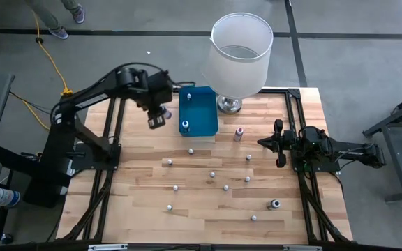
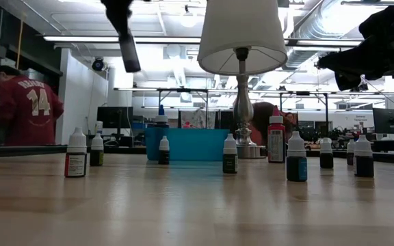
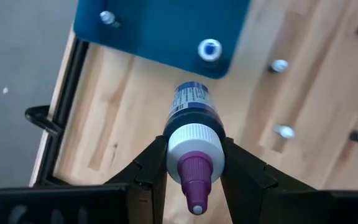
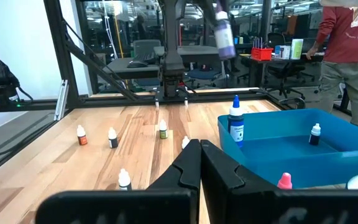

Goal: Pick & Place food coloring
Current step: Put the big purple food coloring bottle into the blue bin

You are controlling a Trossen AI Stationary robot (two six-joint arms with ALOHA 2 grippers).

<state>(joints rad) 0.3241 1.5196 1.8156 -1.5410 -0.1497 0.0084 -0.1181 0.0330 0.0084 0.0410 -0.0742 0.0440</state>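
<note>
My left gripper (image 3: 194, 144) hangs in the air beside the blue tray's (image 1: 202, 117) left edge, shut on one food coloring bottle (image 3: 191, 109) with a dark blue body, white collar and purple tip. From the right wrist view this bottle (image 4: 224, 28) floats tilted above the table. Two small bottles stand inside the tray, one blue-capped (image 1: 185, 125), one white-capped (image 1: 189, 96). Several more bottles (image 1: 213, 174) stand upright across the wooden table. My right gripper (image 1: 279, 143) waits shut and well above the table's right side, touching nothing. My left gripper pinches the bottle by its white collar (image 3: 194, 138), just below the purple tip, one finger (image 3: 149, 163) on each side. The fingers come from above, pointing down. The bottle is lifted clear; its body hangs below the fingers, slightly tilted.
A big white lampshade on a metal base (image 1: 239, 52) stands at the table's far edge, right of the tray. A taller pink-capped bottle (image 1: 239, 132) stands near the lamp's base. A person in a red shirt (image 2: 26, 109) is in the room beyond the table.
</note>
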